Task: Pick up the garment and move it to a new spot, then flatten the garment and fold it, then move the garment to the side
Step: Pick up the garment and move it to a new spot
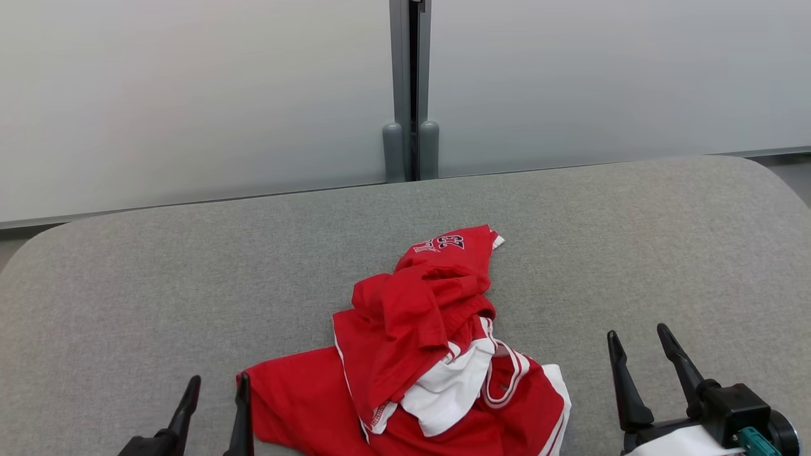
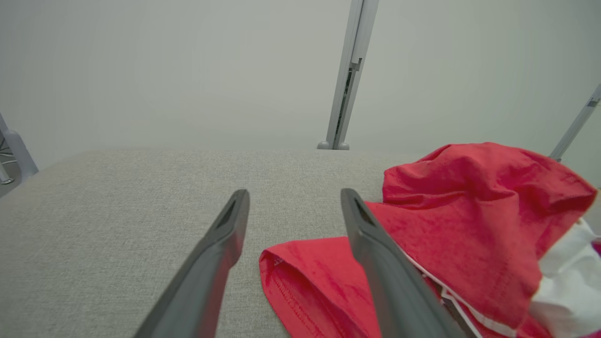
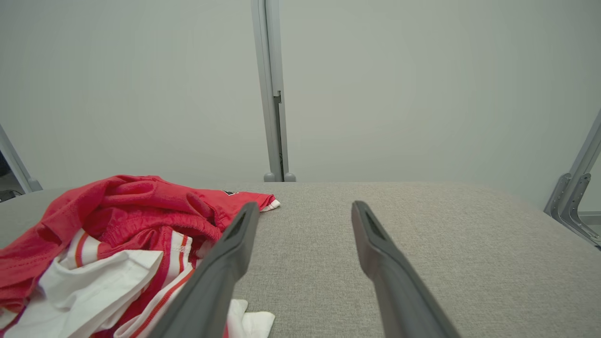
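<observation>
A red garment [image 1: 418,348] with white panels and striped trim lies crumpled in a heap at the front middle of the grey table [image 1: 127,285]. My left gripper [image 1: 217,387] stands open at the heap's left edge, its right finger just beside the red hem. In the left wrist view the garment [image 2: 469,220] lies to the right of the left gripper [image 2: 293,199], and a red hem fold reaches between the fingers lower down. My right gripper [image 1: 637,339] is open over bare table, right of the heap. The right wrist view has the garment [image 3: 117,234] left of the right gripper [image 3: 303,211].
A pale frosted wall [image 1: 190,95] with a grey vertical post [image 1: 410,88] runs behind the table's far edge. The table's corners are rounded, and bare grey cloth stretches to the left, right and back of the heap. A metal bracket [image 3: 573,197] shows at the far right.
</observation>
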You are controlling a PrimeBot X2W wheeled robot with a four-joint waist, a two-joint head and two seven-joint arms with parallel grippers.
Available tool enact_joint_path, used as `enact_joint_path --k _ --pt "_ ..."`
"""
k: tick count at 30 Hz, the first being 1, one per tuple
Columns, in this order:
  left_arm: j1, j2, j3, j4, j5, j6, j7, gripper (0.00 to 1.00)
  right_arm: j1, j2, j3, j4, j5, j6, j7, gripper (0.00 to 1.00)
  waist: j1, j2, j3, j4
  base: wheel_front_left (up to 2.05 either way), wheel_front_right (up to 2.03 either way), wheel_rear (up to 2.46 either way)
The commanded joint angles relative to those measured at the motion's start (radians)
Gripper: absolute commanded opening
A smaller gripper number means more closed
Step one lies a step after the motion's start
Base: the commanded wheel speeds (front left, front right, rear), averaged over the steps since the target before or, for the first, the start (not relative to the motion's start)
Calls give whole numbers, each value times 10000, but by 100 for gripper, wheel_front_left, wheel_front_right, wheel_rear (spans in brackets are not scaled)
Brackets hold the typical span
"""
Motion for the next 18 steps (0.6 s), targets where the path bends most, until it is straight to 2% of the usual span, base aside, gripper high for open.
enact_joint_path --k 1,5,8,13,18 --pt "-50 -25 34 87 93 -148 -19 100 -29 -53 19 -10 28 1 -53 100 0 0 25 -45 0 0 0" --pt "-812 -36 -368 497 309 -604 72 100 -142 -53 154 41 47 1 -53 100 0 0 102 -230 0 0 0" --pt "-1699 -96 -814 640 373 -950 643 100 -270 -54 315 66 74 1 -53 100 0 0 182 -449 0 0 0" --pt "-3477 -82 -1570 995 475 -1300 2572 100 -373 -53 545 119 220 1 -53 100 0 0 320 -941 0 0 0" --pt "-4887 -154 -2017 1734 49 -1521 4641 100 -364 -54 704 184 371 1 -53 100 0 0 426 -1532 0 0 0"
